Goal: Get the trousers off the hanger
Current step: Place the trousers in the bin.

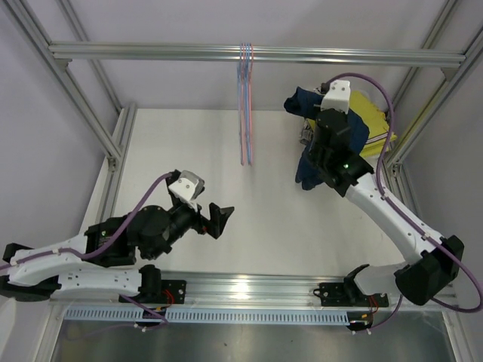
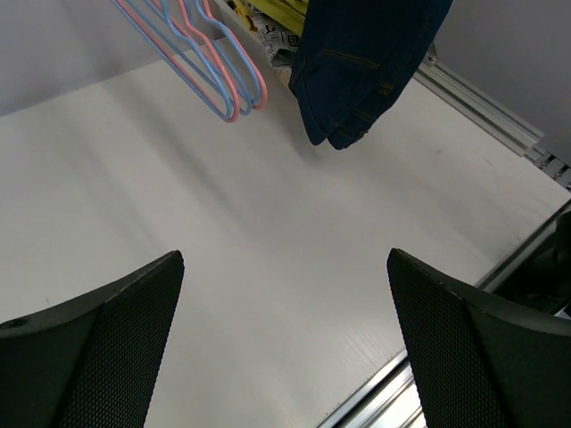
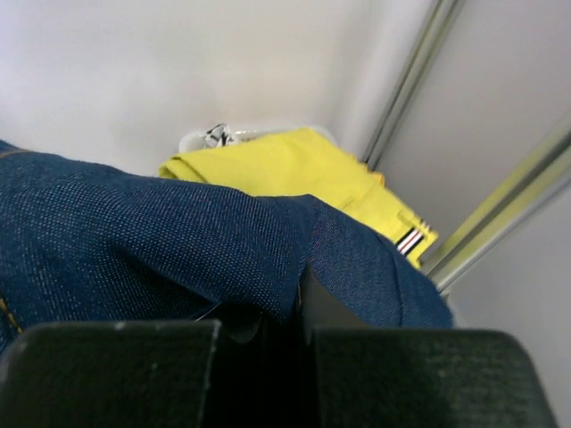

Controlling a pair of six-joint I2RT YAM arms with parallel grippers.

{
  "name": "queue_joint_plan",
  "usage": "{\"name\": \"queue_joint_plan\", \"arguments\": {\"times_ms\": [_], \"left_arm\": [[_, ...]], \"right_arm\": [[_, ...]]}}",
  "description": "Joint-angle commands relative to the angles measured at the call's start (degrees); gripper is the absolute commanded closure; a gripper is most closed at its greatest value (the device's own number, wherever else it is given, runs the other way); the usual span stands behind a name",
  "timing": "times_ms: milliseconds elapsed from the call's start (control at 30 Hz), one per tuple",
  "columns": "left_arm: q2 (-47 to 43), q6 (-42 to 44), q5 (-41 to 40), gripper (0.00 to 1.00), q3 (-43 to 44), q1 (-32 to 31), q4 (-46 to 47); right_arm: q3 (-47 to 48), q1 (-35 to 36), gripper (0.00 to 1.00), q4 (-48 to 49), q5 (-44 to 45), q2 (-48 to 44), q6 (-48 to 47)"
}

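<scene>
The right gripper (image 3: 302, 352) is pressed together, pinching the dark navy denim trousers (image 1: 304, 172). The garment is held at 2 o'clock above the white table (image 1: 173, 151), apart from the pink and blue wire hangers (image 1: 246, 113) at 12 o'clock. Its long axis hangs downward. The folded bright yellow trousers (image 3: 294, 169) lie just beyond the gripper, toward 1 o'clock. The right arm is nearer. The left gripper (image 2: 284, 294) is spread wide and empty at 8 o'clock.

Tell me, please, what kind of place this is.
Probably a robot test cell, not a home: a white table inside a metal frame, with empty hangers on its top bar.
</scene>
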Motion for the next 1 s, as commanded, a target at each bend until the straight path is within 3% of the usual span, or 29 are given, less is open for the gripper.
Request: {"name": "queue_joint_plan", "arguments": {"times_ms": [0, 500, 967], "left_arm": [[-0.79, 2.20, 2.64, 0.01, -2.49, 2.24, 5.66], [0.09, 1.33, 6.33, 0.01, -6.28, 4.79, 5.50], [0.70, -0.87, 8.36, 0.00, -5.92, 4.79, 3.74]], "right_arm": [[6.31, -1.81, 1.00, 11.04, -1.12, 2.05, -14.17], [3.77, -8.49, 1.00, 27.48, -2.61, 14.34, -42.06], [10.09, -17.45, 1.00, 31.97, -3.40, 26.48, -46.20]]}}
